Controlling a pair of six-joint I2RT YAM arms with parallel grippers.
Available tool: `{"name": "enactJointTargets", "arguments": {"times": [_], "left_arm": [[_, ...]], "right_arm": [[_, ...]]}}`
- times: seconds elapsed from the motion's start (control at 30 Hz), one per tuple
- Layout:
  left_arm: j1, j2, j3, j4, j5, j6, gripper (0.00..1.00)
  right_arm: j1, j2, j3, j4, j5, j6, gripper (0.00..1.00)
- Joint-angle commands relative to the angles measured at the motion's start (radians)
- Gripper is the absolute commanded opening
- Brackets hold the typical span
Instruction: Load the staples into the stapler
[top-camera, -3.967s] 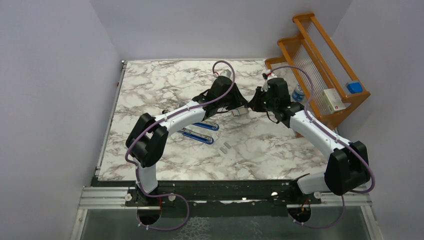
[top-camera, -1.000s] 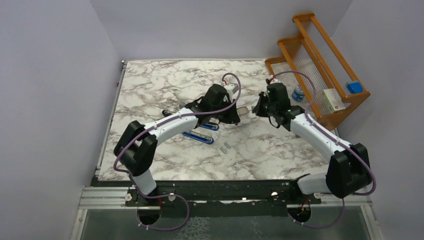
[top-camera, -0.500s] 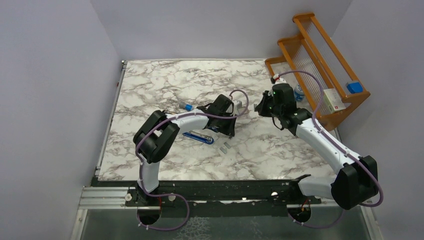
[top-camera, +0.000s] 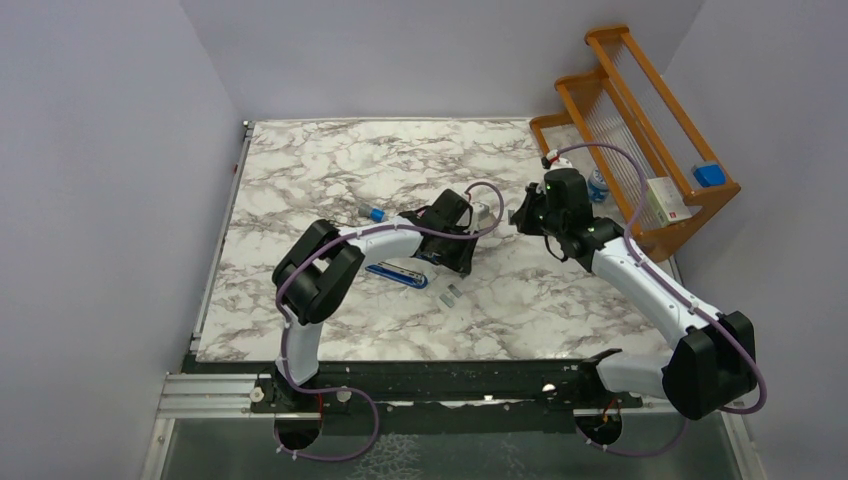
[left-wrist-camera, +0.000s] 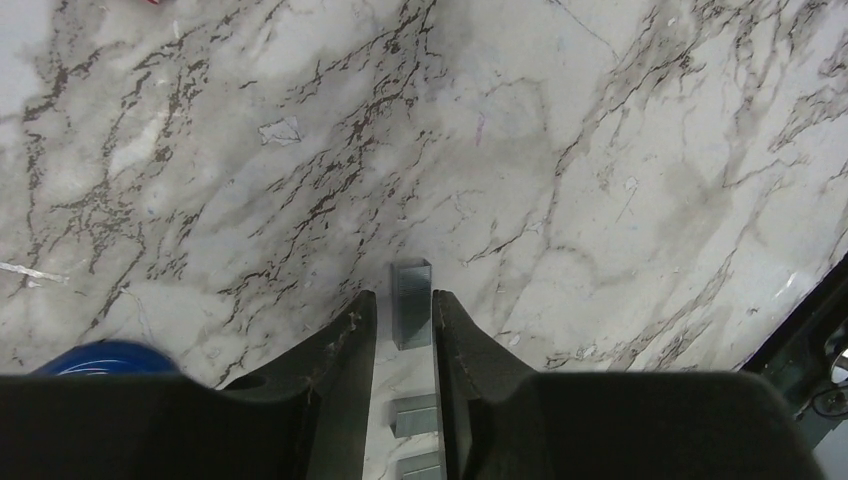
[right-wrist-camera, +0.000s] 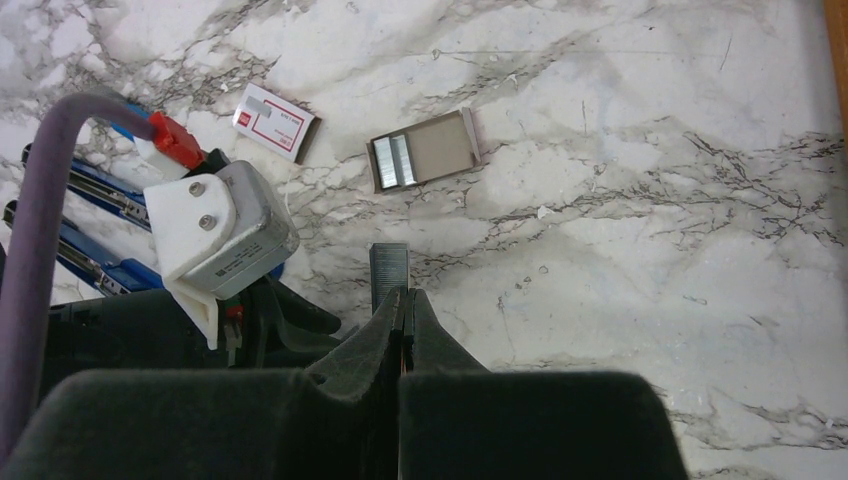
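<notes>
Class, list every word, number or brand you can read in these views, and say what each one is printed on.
No text here can be read with certainty.
White box with the red label, on the table: print too small to read.
Grey housing on the left arm: a faint line of print, blurred.
Carton on the wooden rack: red-marked label, too small to read.
</notes>
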Motion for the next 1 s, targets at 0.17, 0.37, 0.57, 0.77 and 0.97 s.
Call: {"name": "enactJointTargets", "arguments": {"times": [0.17, 0.37, 0.57, 0.77, 0.97], "left_arm": [[-0.012, 0.02, 0.01, -0.029, -0.027, 0.02, 0.41], [-0.01, -0.039, 0.046, -0.029, -0.028, -0.01, 0.47], [-0.009, -0.16, 0.061, -0.012, -0.071, -0.068, 0.49], [0.012, -0.382, -0.024, 0.096, -0.131, -0.133, 0.51], [0.091, -0.607, -0.131, 0.29, -0.066, -0.191, 0.51]], "right_arm": [[0.004, -0.041, -0.008, -0.014, 0.028, 0.008, 0.01], [0.005, -0.073, -0.011, 0.011, 0.001, 0.0, 0.01], [0.004, -0.138, -0.046, 0.121, -0.117, 0.004, 0.01], [0.004, -0.213, -0.061, 0.251, -0.176, 0.05, 0.01], [0.005, -0.284, -0.145, 0.578, -0.34, 0.127, 0.01]]}}
